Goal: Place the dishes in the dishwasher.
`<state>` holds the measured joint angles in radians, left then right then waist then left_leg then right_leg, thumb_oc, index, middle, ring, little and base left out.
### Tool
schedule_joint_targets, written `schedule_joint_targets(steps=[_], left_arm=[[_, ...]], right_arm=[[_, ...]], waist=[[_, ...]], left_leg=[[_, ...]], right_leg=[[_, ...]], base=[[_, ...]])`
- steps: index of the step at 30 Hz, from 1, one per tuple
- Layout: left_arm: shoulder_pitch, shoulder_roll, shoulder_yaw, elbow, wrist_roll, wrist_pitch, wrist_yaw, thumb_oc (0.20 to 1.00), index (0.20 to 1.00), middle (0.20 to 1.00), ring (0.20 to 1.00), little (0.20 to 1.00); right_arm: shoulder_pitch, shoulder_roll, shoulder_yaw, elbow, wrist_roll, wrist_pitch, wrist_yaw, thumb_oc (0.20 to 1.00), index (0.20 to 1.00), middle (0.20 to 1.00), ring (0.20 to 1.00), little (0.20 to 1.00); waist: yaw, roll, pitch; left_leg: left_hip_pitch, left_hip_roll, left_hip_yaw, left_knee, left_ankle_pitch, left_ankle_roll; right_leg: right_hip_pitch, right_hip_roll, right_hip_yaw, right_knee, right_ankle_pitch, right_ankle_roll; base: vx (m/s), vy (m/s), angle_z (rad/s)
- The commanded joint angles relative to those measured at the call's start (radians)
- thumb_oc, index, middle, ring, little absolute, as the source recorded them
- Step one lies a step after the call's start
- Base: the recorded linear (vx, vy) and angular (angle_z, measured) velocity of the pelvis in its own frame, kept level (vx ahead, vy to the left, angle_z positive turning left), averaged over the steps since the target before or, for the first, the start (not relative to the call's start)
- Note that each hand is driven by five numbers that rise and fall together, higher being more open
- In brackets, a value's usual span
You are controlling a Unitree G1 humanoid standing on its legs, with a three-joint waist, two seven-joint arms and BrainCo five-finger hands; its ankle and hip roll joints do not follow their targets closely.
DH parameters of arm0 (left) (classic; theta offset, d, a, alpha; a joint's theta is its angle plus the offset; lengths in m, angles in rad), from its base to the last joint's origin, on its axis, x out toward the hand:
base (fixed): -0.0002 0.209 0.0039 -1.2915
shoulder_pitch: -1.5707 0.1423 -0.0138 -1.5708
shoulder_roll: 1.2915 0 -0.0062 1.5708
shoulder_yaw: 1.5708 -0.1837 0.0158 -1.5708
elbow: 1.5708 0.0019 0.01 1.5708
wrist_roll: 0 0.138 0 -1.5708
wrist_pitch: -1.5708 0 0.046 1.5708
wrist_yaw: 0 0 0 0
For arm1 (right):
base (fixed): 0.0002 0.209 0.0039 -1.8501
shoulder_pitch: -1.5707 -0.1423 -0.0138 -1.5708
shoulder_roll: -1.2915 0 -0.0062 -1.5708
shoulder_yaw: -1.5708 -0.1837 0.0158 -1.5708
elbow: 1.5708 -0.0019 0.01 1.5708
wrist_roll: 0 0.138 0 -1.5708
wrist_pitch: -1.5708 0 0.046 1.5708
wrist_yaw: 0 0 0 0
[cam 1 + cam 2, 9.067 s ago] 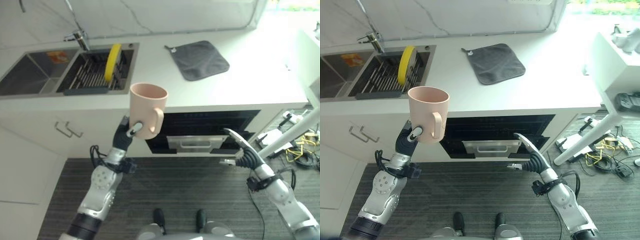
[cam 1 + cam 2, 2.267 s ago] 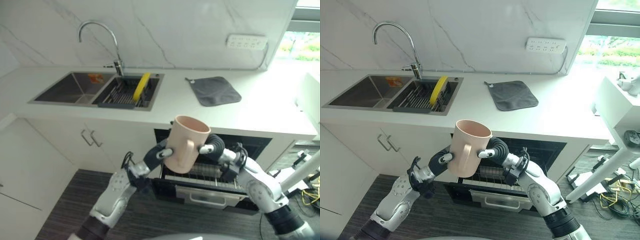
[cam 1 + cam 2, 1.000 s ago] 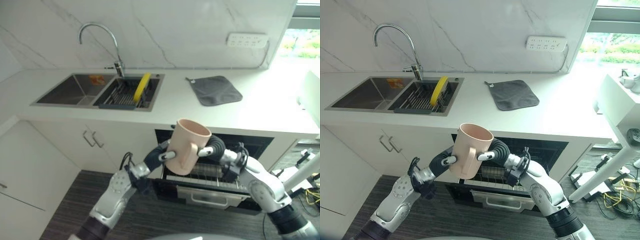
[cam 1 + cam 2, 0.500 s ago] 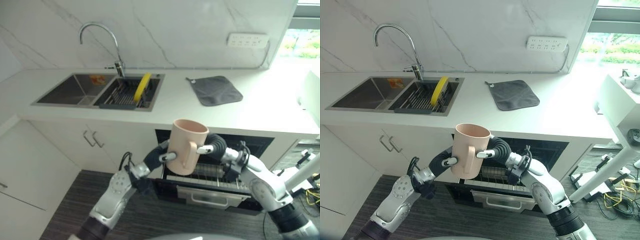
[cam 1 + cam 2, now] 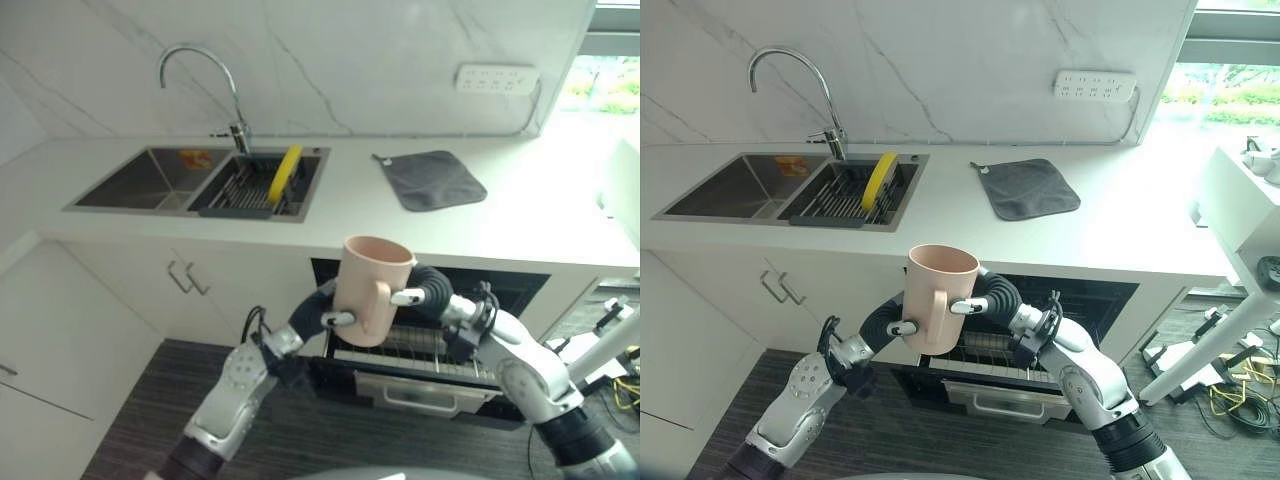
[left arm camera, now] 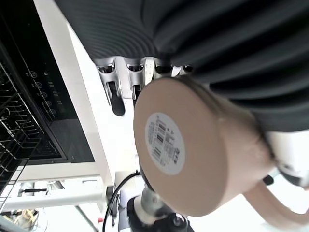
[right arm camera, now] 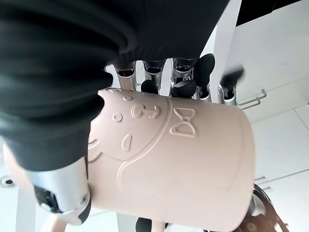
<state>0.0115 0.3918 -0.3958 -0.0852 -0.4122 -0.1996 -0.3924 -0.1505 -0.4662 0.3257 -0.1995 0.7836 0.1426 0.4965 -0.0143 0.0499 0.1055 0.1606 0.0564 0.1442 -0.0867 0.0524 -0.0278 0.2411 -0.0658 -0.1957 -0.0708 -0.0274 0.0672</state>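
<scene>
A pale pink mug (image 5: 372, 290) stands upright in the air in front of the counter, held between both hands. My left hand (image 5: 312, 312) comes from the lower left, its thumb by the mug's handle and its fingers curled on the far side. My right hand (image 5: 430, 290) reaches in from the right and wraps the far side, thumb tip on the wall. The mug's base with a sticker (image 6: 166, 140) shows in the left wrist view, its embossed side (image 7: 178, 164) in the right wrist view. Below it the dishwasher (image 5: 430, 385) is open, its wire rack (image 5: 415, 345) drawn out.
A sink (image 5: 140, 178) with a tap (image 5: 200, 70) is set in the counter at the left; a yellow plate (image 5: 283, 173) stands in its drying rack. A grey cloth (image 5: 430, 180) lies on the white counter (image 5: 540, 230). Cupboard doors with handles (image 5: 185, 277) are at the left.
Nine seconds ago the left hand held the mug alone and the right hand was open apart; now both hold it above the drawn-out rack. Over the last second the mug shifted slightly left.
</scene>
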Motion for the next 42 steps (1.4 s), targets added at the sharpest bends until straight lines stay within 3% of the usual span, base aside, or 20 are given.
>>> schedule_joint_targets(steps=[1,5,28,36,39,42], left_arm=[[-0.064,0.014,0.013,0.112,-0.004,0.021,0.144,1.000,1.000,1.000,1.000,1.000],[-0.047,-0.001,0.035,0.113,-0.011,0.023,0.197,1.000,1.000,1.000,1.000,1.000],[-0.011,-0.014,0.088,0.119,-0.001,0.010,0.221,1.000,1.000,1.000,1.000,1.000],[-0.004,-0.011,0.109,0.125,-0.001,0.005,0.225,1.000,1.000,1.000,1.000,1.000],[0.004,0.000,0.127,0.127,0.047,0.003,0.201,1.000,1.000,1.000,1.000,1.000],[0.000,0.036,0.130,0.133,0.192,-0.019,0.181,1.000,1.000,1.000,1.000,1.000]], right_arm=[[-0.080,0.116,0.031,-0.126,0.107,-0.140,0.009,0.200,0.200,0.200,0.200,0.200],[-0.057,0.133,-0.005,-0.121,0.122,-0.181,-0.024,0.200,0.200,0.200,0.200,0.200],[0.015,0.155,-0.189,-0.093,0.216,-0.399,-0.118,0.200,0.200,0.200,0.200,0.200],[0.032,0.153,-0.249,-0.085,0.216,-0.446,-0.168,0.200,0.200,0.200,0.200,0.200],[0.052,0.144,-0.300,-0.066,0.168,-0.444,-0.230,0.200,0.200,0.200,0.200,0.200],[0.075,0.120,-0.340,-0.010,0.116,-0.421,-0.256,0.200,0.200,0.200,0.200,0.200]], waist=[[0.012,-0.035,0.016],[0.010,-0.034,0.019],[-0.009,-0.030,0.028],[-0.021,-0.027,0.028],[-0.034,-0.028,0.031],[-0.049,-0.031,0.037]], left_leg=[[0.067,-0.001,0.029,0.037,-0.093,0.020],[0.066,0.004,0.037,0.037,-0.090,0.018],[0.061,0.015,0.059,0.033,-0.087,0.012],[0.061,0.017,0.067,0.030,-0.086,0.011],[0.059,0.019,0.075,0.037,-0.090,0.010],[0.054,0.018,0.085,0.062,-0.102,0.013]], right_leg=[[-0.050,-0.030,-0.019,0.060,0.006,0.019],[-0.051,-0.031,-0.025,0.062,0.004,0.016],[-0.060,-0.027,-0.032,0.059,0.004,0.014],[-0.063,-0.026,-0.028,0.056,0.007,0.015],[-0.070,-0.025,-0.020,0.059,0.008,0.017],[-0.077,-0.026,-0.005,0.058,0.014,0.019]], base=[[0.00,0.000,0.00],[0.00,0.000,0.00],[0.00,-0.001,0.00],[0.00,-0.001,-0.01],[0.01,-0.002,0.00],[0.06,-0.015,-0.07]])
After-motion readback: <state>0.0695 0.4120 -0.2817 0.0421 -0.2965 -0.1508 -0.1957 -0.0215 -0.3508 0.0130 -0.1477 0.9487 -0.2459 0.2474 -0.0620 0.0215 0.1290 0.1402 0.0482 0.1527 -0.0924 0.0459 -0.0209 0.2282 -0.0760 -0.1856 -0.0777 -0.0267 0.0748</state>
